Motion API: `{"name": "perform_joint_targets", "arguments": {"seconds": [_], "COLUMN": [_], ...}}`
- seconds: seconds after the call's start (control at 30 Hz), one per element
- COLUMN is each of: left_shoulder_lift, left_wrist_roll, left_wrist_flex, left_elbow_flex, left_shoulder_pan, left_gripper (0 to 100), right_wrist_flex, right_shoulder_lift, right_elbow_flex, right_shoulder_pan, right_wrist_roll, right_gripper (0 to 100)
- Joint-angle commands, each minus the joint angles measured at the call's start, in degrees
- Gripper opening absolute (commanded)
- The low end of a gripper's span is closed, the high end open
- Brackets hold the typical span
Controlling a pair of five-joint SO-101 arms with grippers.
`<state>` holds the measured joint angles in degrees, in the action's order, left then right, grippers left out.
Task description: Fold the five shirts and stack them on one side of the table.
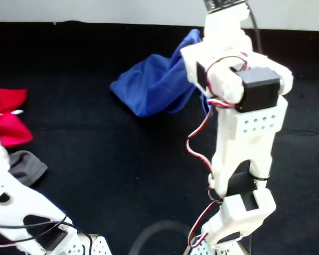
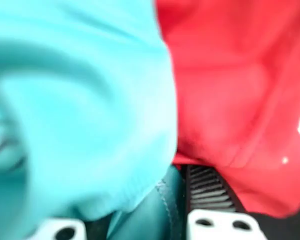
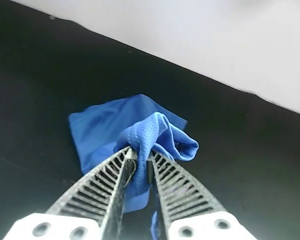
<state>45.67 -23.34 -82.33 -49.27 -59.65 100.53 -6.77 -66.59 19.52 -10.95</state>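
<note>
Key relation: the right gripper point(image 3: 139, 152) sat on the 3 o'clock edge of the blue shirt point(image 1: 149, 87), so the bulk of the cloth lay toward 9 o'clock from it in the high view.
Right gripper state: narrowed onto a bunched fold of the blue shirt, the fold pinched between the two ribbed jaws.
Long axis: the blue shirt ran roughly from 8 o'clock to 2 o'clock, the 2 o'clock end raised toward the gripper.
Where it lay: toward 12 o'clock on the black table point(image 1: 122, 175), near the far edge.
Nearer arm: the right arm point(image 1: 250, 133), right over it; the left arm point(image 1: 16, 207) was low at 8 o'clock, well apart.
Look of the blue shirt: crumpled, mesh weave, one flat flap on the table and a rolled lump at the grip; not folded.
Left gripper point(image 2: 175, 180): pressed close against a teal shirt point(image 2: 75, 100) and a red shirt point(image 2: 230, 90); whether it gripped either could not be told.
Other cloth: the red shirt at 9 o'clock, a grey cloth point(image 1: 24, 166) just beside it toward 8 o'clock.
Judgement: unfolded, early in the task.
</note>
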Motion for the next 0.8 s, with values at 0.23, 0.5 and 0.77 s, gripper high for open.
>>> {"name": "perform_joint_targets", "arguments": {"seconds": [0.23, 0.5, 0.77], "left_shoulder_lift": [-0.8, -0.9, -1.0], "left_wrist_roll": [0.0, 5.6, 6.2], "left_wrist_flex": [-18.7, -18.9, -19.0], "left_elbow_flex": [-25.9, -32.0, -32.0], "left_shoulder_pan": [0.2, 4.2, 11.6], "left_gripper": [18, 18, 18], "right_wrist_flex": [0.6, 0.3, 0.3], "right_shoulder_lift": [10.2, 15.1, 15.7], "right_elbow_flex": [7.7, 34.0, 40.2], "right_shoulder_pan": [13.9, 24.2, 26.6], "right_wrist_roll": [0.4, 4.9, 4.7], "right_gripper": [0.5, 0.5, 7.4]}}
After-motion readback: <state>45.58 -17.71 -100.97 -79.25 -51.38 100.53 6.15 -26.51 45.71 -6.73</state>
